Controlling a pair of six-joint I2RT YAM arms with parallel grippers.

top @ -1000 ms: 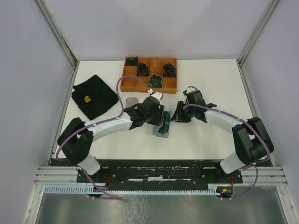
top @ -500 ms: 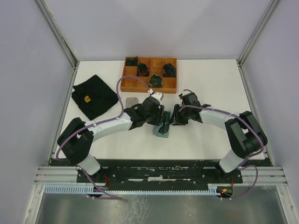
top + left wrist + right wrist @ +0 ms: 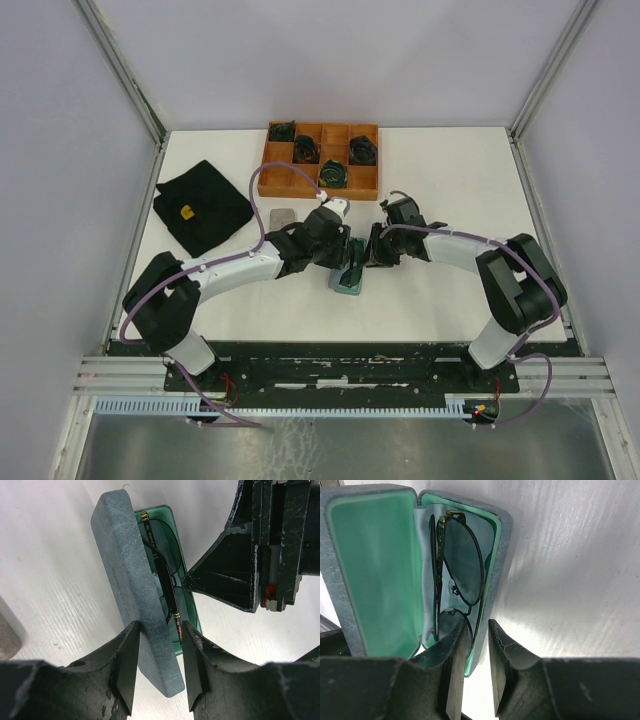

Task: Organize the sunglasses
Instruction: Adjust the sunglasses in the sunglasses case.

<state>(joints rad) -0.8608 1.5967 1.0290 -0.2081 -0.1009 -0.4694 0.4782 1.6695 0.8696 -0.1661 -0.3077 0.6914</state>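
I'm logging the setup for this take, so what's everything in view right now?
table: one, white, under everything.
tray: one, orange-brown wood, far middle of table.
coiled bundles: four, dark green, in tray compartments.
cloth: one, black, table's left.
small oblong: one, grey, right of cloth.
case: one, blue-grey, green lining, open, table middle.
sunglasses: one pair seen, dark thin frame, inside case.
left hand: one, black, fingers astride case lid.
right hand: one, black, fingers astride case's base wall.
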